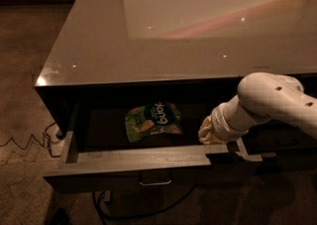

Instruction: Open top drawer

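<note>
The glossy grey countertop [99,50] fills the upper view. Below its front edge the top drawer [138,158] stands pulled out toward the camera. Speckled floor [25,70] stretches away on the left. A white arm [275,102] reaches in from the right. The gripper [210,132] sits just inside the drawer's front wall, right of centre; it is nearly closed and still closing. A green snack bag [152,121] lies mid-drawer, apart from it. A bar handle [155,182] is centred on the front, and a cable [22,142] lies by the left corner.

top drawer [124,158]: dark, glossy, centred bar handle | state: pulled open | place: below tabletop [99,55] front edge | gripper [210,133]: inside drawer, below same edge
</note>
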`<state>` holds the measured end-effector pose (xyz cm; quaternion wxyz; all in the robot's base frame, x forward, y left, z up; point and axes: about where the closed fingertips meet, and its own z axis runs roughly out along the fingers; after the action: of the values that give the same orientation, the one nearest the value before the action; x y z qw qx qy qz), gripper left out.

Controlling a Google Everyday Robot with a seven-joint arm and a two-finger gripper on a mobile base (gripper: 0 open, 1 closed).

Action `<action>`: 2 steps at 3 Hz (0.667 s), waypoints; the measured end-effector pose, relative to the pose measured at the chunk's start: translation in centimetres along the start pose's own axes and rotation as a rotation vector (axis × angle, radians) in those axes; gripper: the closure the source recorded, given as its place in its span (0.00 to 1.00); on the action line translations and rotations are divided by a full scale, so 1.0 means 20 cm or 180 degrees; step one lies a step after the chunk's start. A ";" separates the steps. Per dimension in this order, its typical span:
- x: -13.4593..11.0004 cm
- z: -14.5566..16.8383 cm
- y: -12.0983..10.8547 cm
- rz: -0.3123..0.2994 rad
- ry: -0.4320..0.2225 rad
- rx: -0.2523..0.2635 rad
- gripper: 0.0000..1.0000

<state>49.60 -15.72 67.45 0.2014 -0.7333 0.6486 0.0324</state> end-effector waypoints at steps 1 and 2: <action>0.00 0.12 0.08 0.0051 -0.0037 -0.0203 1.00; 0.00 0.20 0.17 0.0061 0.0013 -0.0381 1.00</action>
<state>47.23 -14.70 62.89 0.1555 -0.7378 0.6529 0.0716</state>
